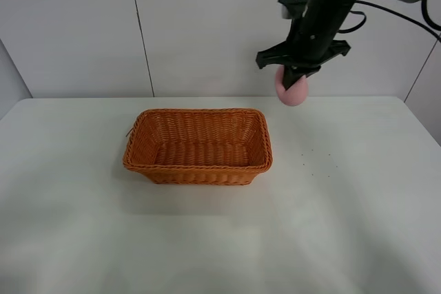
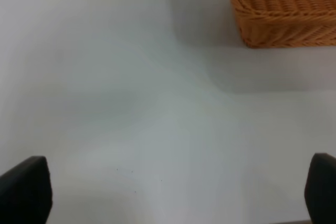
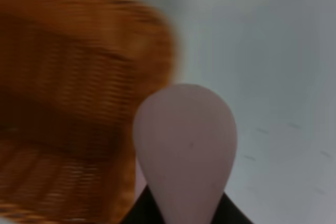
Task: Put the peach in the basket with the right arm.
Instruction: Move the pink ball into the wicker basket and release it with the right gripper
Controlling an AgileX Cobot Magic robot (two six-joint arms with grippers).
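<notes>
The pale pink peach [image 1: 292,89] hangs in the air, held by my right gripper [image 1: 295,79], which is shut on it. It is well above the table, just right of and behind the orange-brown wicker basket [image 1: 198,145]. In the right wrist view the peach [image 3: 185,150] fills the centre, with the blurred basket [image 3: 68,108] beside and above it. The basket holds nothing. My left gripper [image 2: 173,195] shows only its two dark fingertips [image 2: 26,190], wide apart over bare table, with a corner of the basket [image 2: 283,9] ahead of it.
The white table [image 1: 358,225] runs wide around the basket. A white panelled wall [image 1: 207,25] stands behind it. Black cables [image 1: 406,15] trail from the right arm at the upper right.
</notes>
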